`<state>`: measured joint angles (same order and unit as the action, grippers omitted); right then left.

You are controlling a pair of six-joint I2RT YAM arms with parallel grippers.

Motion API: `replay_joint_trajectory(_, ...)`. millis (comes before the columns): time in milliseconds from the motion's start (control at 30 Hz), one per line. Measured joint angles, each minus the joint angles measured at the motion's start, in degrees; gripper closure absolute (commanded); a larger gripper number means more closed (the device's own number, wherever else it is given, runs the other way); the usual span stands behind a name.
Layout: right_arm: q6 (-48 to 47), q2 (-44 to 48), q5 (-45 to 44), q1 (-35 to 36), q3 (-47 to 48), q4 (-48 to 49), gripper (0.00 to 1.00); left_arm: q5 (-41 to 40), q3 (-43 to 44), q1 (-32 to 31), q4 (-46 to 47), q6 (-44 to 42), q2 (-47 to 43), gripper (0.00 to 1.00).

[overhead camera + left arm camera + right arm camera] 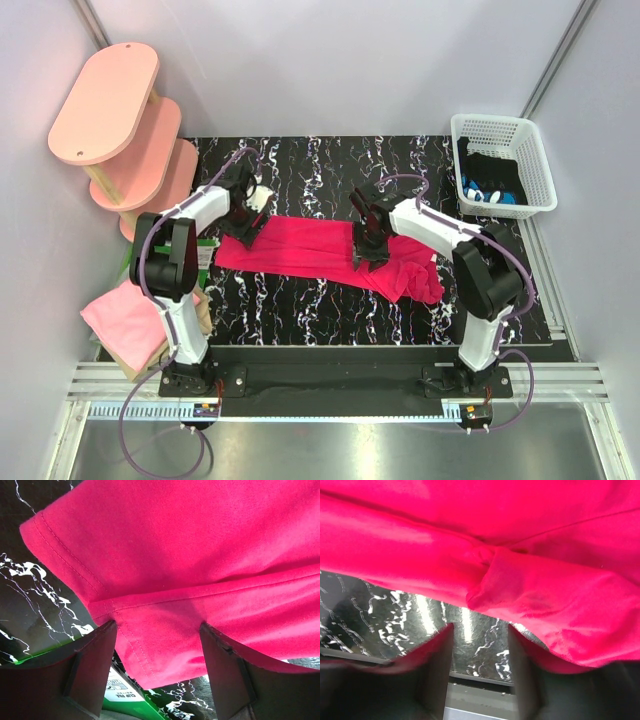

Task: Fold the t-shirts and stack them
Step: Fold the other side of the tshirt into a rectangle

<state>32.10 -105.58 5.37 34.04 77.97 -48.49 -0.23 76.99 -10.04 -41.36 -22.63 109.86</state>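
Note:
The crimson-pink t-shirt lies spread lengthwise across the middle of the black marbled table, bunched at its right end. My left gripper is at its left end. In the left wrist view the left gripper is open, and a hemmed corner of the shirt lies between the fingers. My right gripper is over the shirt's right half. In the right wrist view the right gripper is open, with a folded lump of the shirt just past its tips. A light pink shirt lies on a tan one at the table's left edge.
Pink oval shelves stand at the back left. A white basket with dark and blue items sits at the back right. A green and white box lies under the left gripper's side. A small white item lies behind the left gripper.

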Motion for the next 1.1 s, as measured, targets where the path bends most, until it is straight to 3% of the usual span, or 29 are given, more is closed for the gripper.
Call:
replay_joint_trajectory(67,-0.5,-0.9,-0.4,0.0,0.2,0.1,0.64,0.0,-0.3,0.0,0.0,0.0,-0.4,0.29)
replay_joint_trajectory(300,-1.5,-4.2,-2.0,0.0,1.8,0.2,0.71,0.4,-4.1,0.0,0.3,0.2,-4.9,0.29)
replay_joint_trajectory(400,-2.2,-5.5,-3.0,0.1,2.7,0.2,0.79,0.6,-6.0,-0.1,0.5,0.2,-6.8,0.29)
replay_joint_trajectory(433,-2.5,-6.0,-3.3,0.1,3.1,0.1,0.88,0.6,-6.7,-0.2,0.6,0.2,-7.2,0.29)
replay_joint_trajectory(533,-3.8,-7.9,-5.2,0.1,5.0,-1.0,0.93,0.6,-9.0,-0.5,1.2,0.2,-8.1,0.30)
replay_joint_trajectory(1067,-9.3,-12.1,-9.5,-5.4,20.0,-7.3,0.92,-0.5,-15.7,-1.0,4.2,-1.3,-10.6,0.30)
replay_joint_trajectory(1100,-9.7,-13.6,-9.6,-6.1,21.7,-7.8,0.85,-0.7,-15.8,-1.0,4.4,-1.4,-10.6,0.30)
